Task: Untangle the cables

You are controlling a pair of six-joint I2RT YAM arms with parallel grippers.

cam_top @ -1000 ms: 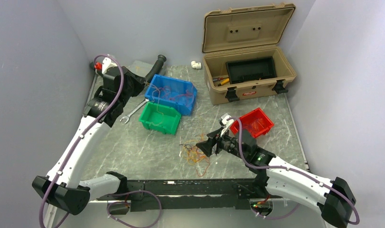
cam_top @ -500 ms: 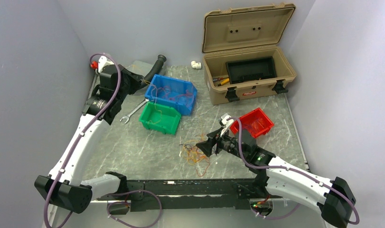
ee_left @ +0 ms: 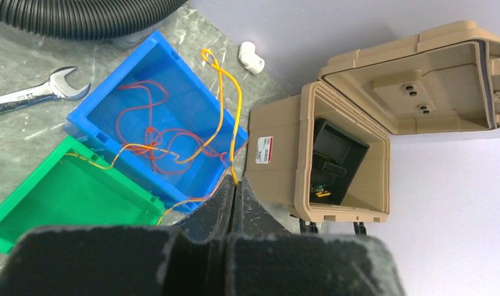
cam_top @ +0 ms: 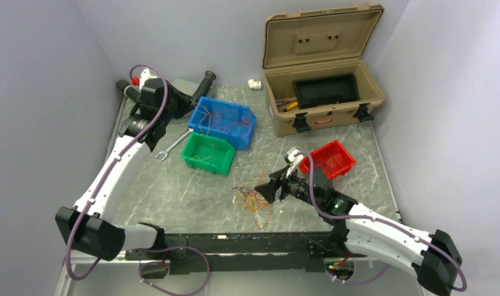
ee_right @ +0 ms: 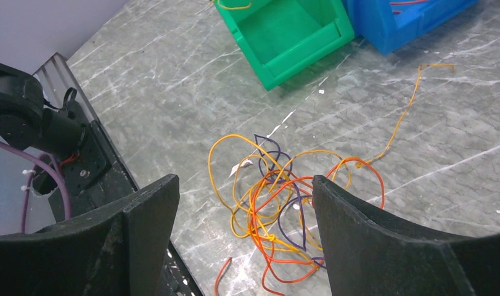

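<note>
The left gripper (ee_left: 235, 190) is clenched, its 2 fingers pressed flat together, with a yellow cable (ee_left: 233, 117) pinched at their tips. From the tips this cable runs out across the blue bin (ee_left: 185, 86), folds in a tight loop near the bin's far rim and comes back down into it. There it crosses the red cables (ee_left: 150, 132) lying loosely on the bin floor. A thinner yellow strand passes over the wall into the green bin (ee_left: 62, 197), which stands against the blue one. The right gripper (ee_right: 242, 182) is released, its 2 fingers spread wide above the table (ee_right: 173, 92). In the right wrist view the tangle of cables (ee_right: 278, 216), orange, yellow and a few purple loops, lies on the marble between the fingers, nearer the one on the view's right. Whether any loop touches a finger cannot be told. 1 orange strand (ee_right: 401, 117) trails from the tangle toward the bins and ends short of the blue one. In the top view the tangle sits near the table's front edge, just left of the right gripper and well apart from the bins. The tan toolbox (cam_top: 324, 105) stands open at the back, the red bin (cam_top: 328, 159) lies beside the right arm, and a wrench (ee_left: 31, 95) lies left of the blue and green bins and a black hose (ee_left: 81, 21) beyond the blue bin.
</note>
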